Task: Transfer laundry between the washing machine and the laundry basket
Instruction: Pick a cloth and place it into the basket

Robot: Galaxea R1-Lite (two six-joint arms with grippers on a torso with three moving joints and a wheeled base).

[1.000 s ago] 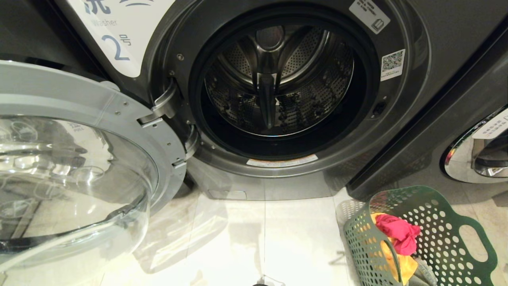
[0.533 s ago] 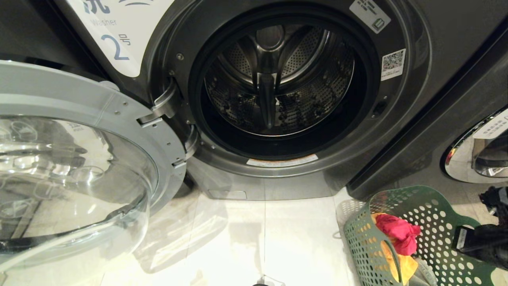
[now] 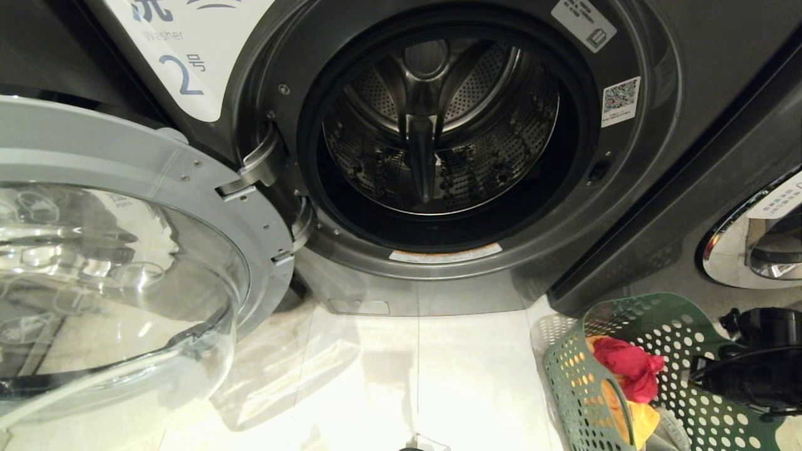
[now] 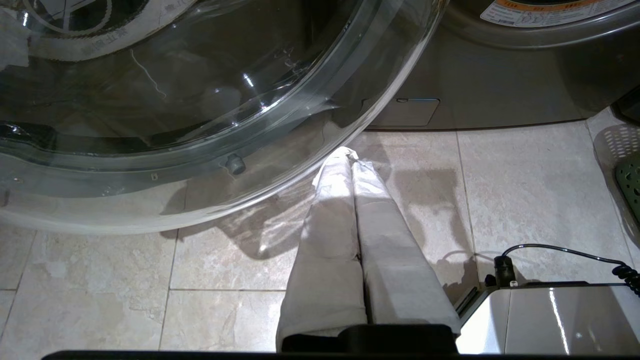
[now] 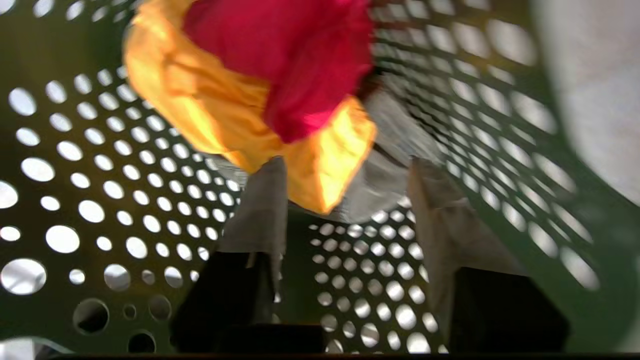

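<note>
I have the washer (image 3: 438,144) marked 2 in front of me, its door (image 3: 125,250) swung wide to my left and the drum (image 3: 438,125) showing only bare metal. The basket (image 3: 633,376) sits on the tiled floor (image 3: 407,376) at my lower right, in front of the next machine (image 3: 752,238). The laundry (image 3: 626,369) lies in it: a pink-red piece on top of a yellow-orange one, grey cloth beneath. My right gripper (image 5: 345,190) is inside the basket, fingers (image 5: 260,210) spread apart, holding nothing, their tips just short of the yellow cloth. My left gripper (image 4: 352,155) hangs low over the floor beside the door glass, fingers pressed together and empty.
</note>
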